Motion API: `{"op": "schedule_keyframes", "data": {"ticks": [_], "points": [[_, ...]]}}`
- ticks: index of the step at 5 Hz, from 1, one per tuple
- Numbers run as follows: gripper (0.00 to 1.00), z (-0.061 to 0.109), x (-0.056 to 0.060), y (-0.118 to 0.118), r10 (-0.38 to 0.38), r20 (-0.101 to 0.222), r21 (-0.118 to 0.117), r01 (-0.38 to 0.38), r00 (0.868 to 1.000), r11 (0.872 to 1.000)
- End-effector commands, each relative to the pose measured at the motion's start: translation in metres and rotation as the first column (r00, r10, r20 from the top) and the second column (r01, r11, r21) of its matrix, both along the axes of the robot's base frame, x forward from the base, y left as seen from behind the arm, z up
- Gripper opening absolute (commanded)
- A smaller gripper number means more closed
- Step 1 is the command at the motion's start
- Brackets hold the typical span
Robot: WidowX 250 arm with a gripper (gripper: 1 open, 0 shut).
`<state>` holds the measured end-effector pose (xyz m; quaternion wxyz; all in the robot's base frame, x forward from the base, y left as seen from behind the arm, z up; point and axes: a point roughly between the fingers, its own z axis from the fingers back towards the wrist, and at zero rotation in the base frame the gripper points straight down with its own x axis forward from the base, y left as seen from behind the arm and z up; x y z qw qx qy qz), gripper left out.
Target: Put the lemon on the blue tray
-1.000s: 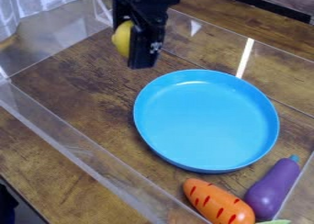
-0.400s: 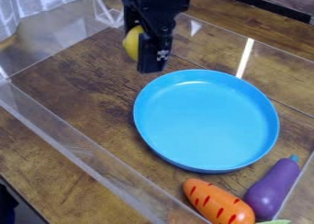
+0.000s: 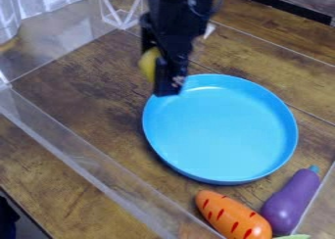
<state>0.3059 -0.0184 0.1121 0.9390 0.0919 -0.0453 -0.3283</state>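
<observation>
The black gripper [image 3: 163, 71], clamped on the lemon [image 3: 149, 60] (only a yellow sliver shows between its 2 fingers), hangs above the far-left rim of the blue tray [image 3: 222, 130], with the carrot [image 3: 233, 215] and eggplant [image 3: 293, 200] nearer the camera.

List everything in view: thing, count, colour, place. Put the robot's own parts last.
lemon: one, yellow, between the gripper fingers, above the tray's upper-left rim
blue tray: one, sky blue, centre-right on the table
carrot: one, orange, bottom edge, below the tray
eggplant: one, purple, bottom right, beside the carrot
table: one, dark brown wood, under everything
clear walls: transparent, around the table area
gripper: one, black, pointing down, closed on the lemon
</observation>
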Motion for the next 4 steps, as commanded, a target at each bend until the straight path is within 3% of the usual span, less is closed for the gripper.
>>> {"op": "schedule_keyframes", "data": {"ticks": [1,2,4], "points": [[0.00,0.029,0.012,-0.038,-0.054,0.073,-0.008,0.055,0.996,0.998],[0.00,0.029,0.023,-0.052,-0.047,0.071,-0.016,0.048,0.996,0.999],[0.00,0.032,0.028,-0.054,0.026,0.051,-0.048,-0.024,0.998,0.999]]}}
